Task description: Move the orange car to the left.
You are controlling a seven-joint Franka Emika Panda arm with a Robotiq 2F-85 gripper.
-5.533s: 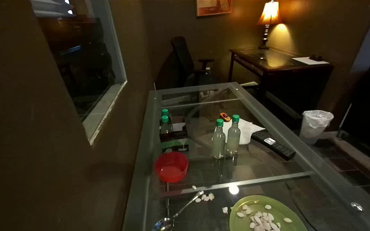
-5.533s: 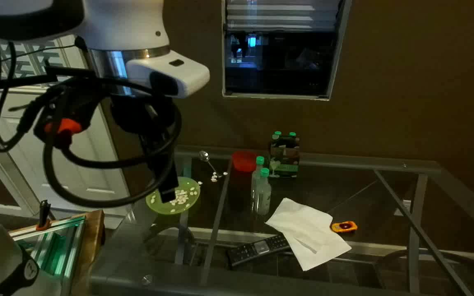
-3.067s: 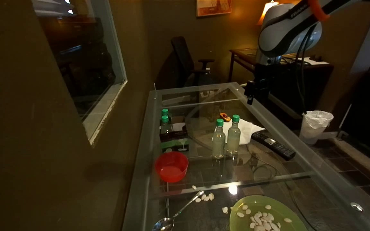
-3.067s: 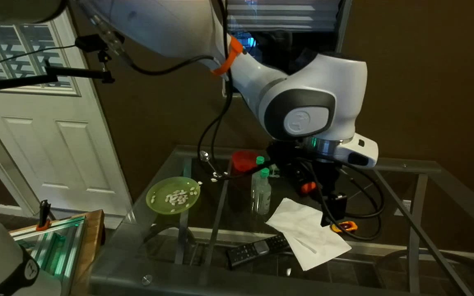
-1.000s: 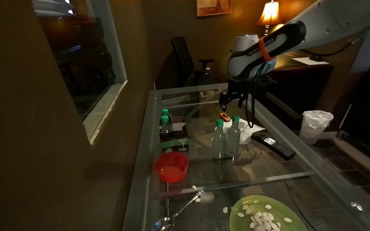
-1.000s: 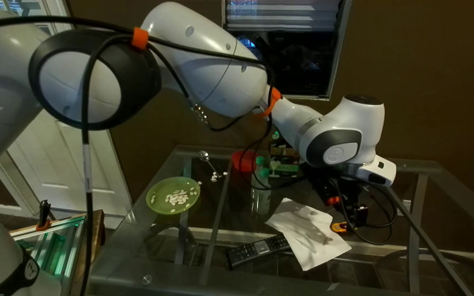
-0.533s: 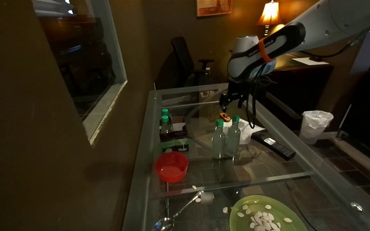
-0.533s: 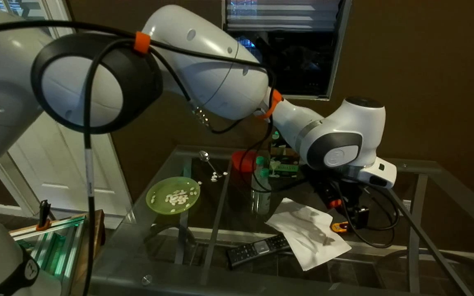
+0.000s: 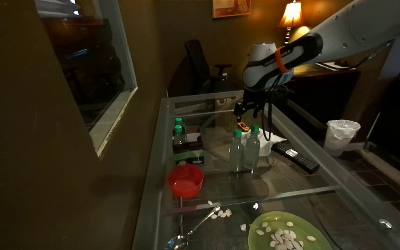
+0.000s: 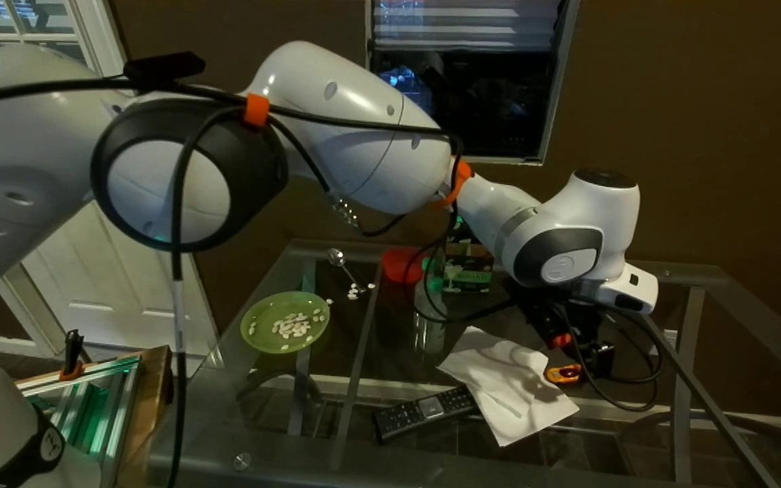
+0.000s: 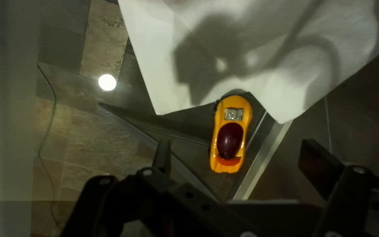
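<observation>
I've eased the fingers (image 11: 321, 168) lower: wide apart, nothing held. Orange car (image 11: 230, 135) lies roughly under their gap (grasp seems near).

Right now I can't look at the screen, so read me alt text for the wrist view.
An orange car, dark red on top, sits just right of center, its lower end framed between two spread black fingers that do not touch it. A white paper, crossed by shadows, fills much of the top.
</observation>
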